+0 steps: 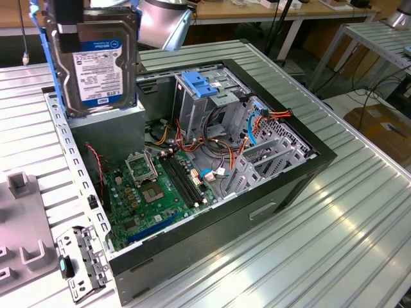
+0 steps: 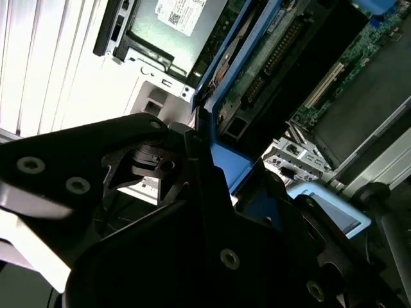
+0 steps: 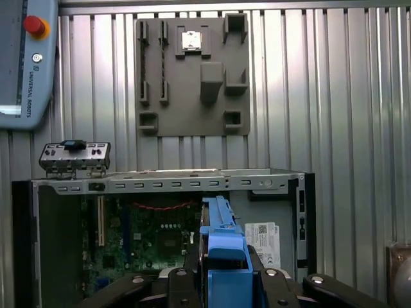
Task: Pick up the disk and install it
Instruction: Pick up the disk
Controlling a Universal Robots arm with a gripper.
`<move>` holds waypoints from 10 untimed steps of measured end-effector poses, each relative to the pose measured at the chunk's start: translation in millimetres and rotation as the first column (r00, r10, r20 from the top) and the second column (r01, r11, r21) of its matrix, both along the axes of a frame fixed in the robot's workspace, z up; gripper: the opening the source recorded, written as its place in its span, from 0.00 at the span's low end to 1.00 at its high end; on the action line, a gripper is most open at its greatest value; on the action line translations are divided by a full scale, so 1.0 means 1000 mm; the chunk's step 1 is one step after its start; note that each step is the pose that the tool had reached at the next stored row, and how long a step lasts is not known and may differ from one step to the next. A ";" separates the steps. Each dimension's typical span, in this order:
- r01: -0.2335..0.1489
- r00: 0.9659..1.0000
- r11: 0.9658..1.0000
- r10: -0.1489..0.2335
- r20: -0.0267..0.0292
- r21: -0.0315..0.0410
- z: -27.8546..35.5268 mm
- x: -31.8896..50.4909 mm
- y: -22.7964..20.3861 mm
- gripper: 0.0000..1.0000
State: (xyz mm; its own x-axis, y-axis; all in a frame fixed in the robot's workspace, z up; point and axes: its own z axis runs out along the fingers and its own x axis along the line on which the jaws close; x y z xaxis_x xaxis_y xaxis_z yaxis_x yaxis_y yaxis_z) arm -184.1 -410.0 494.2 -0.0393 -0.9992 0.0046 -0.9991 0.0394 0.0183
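Note:
The disk [image 1: 96, 64] hangs upright over the back left corner of the open computer case [image 1: 321, 157], its white-and-blue label facing the exterior camera and blue rails along its edges. My gripper [image 1: 90, 22] is shut on its top end. In the first wrist view the disk's blue rail [image 3: 221, 247] stands edge-on between the black fingers [image 3: 183, 282], above the case interior. The second wrist view shows the blue rail [image 2: 234, 163] and the disk's circuit-board side [image 2: 276, 58] past the black gripper body. The disk touches nothing in the case.
Below the disk sits a grey box with a white sticker [image 3: 262, 239]. A tall metal cage with a blue latch [image 1: 200, 86], cables and the green motherboard [image 1: 160, 186] occupy the case. A grey fixture plate [image 3: 192, 77], a metal bracket [image 3: 74, 158] and a pendant [image 3: 26, 64] lie on the ribbed table.

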 end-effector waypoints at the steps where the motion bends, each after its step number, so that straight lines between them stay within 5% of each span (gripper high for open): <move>1: 0.000 1.000 1.000 0.000 0.000 0.000 -0.0002 0.0048 -0.0004 0.37; 8: 0.000 1.000 1.000 0.000 0.000 0.000 -0.0018 0.0506 -0.0025 0.37; 10: 0.000 1.000 1.000 0.000 0.000 0.000 -0.0022 0.0562 -0.0028 0.37</move>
State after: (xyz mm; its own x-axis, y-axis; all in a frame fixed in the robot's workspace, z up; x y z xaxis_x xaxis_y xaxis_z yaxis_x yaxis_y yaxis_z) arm -127.9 -412.8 492.0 -0.0391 -0.9992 0.0047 -0.9991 0.0392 0.0182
